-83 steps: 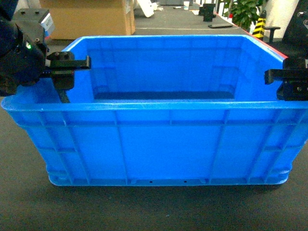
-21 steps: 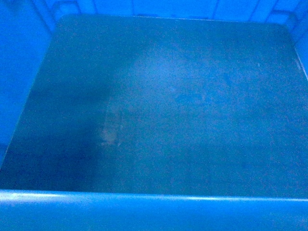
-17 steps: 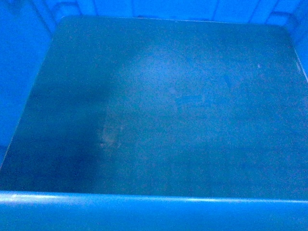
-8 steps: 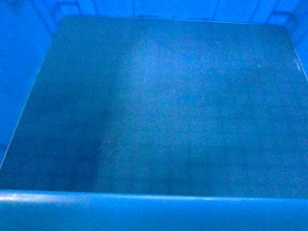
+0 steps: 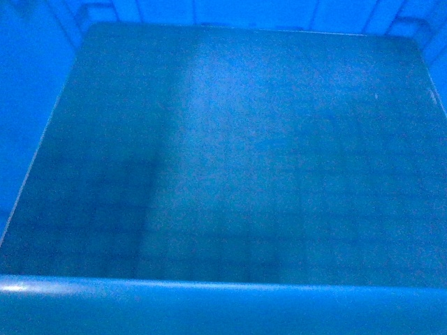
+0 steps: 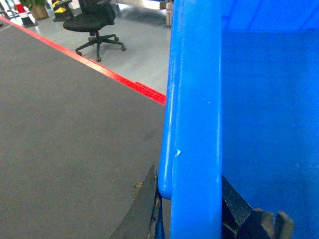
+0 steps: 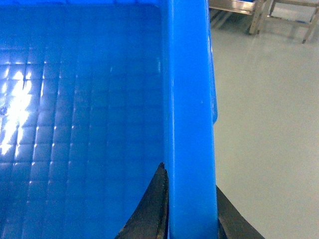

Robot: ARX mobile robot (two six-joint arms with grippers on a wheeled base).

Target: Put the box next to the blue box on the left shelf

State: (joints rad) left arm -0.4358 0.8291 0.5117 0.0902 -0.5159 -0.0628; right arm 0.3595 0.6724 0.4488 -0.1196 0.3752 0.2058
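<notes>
Floor beneath the scene: dark mat and pale hard floor

In the left wrist view a dark grey mat (image 6: 65,139) covers the floor, edged by a red strip (image 6: 112,74); past that edge lies pale grey floor (image 6: 142,55), where a black office chair (image 6: 94,22) stands on castors. In the right wrist view glossy pale floor (image 7: 264,124) shows, with metal legs (image 7: 259,17) standing at its far edge.
</notes>
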